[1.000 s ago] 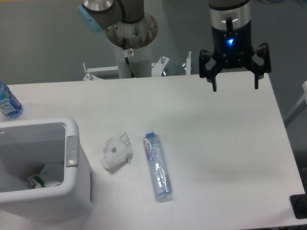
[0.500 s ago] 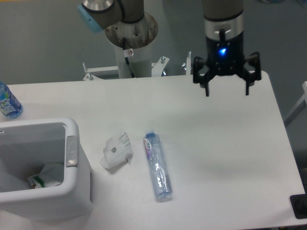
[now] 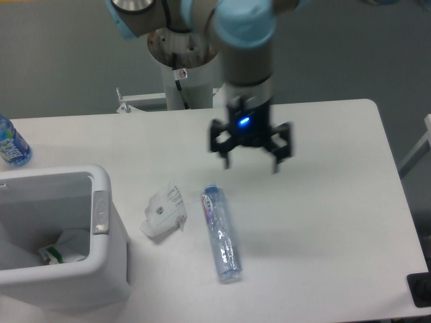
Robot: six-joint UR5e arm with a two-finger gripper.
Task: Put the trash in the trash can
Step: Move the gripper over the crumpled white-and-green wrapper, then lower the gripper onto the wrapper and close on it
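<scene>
Trash can [image 3: 101,202] at front-left corner of worktop [image 3: 323,222], some scraps already inside; crumpled wrapper [image 3: 163,211] lies just right of it, flattened bottle [image 3: 220,233] beside that, lengthwise, apart from wrapper. Gripper [image 3: 250,161] hangs above worktop just past bottle's cap end, fingers [image 3: 225,159] spread wide, holding nothing, blue LED lit. Upright water bottle [image 3: 11,142] at far-left edge.

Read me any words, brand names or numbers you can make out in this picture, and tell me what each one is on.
No text can be read here.
Flattened bottle: red-blue label, print too small and blurred.
Crumpled wrapper: dark marks, unreadable.
Upright water bottle: blue label, blurred.
Packaging inside the trash can: green-and-red print, illegible.
End effector: only a blue light, no lettering.
</scene>
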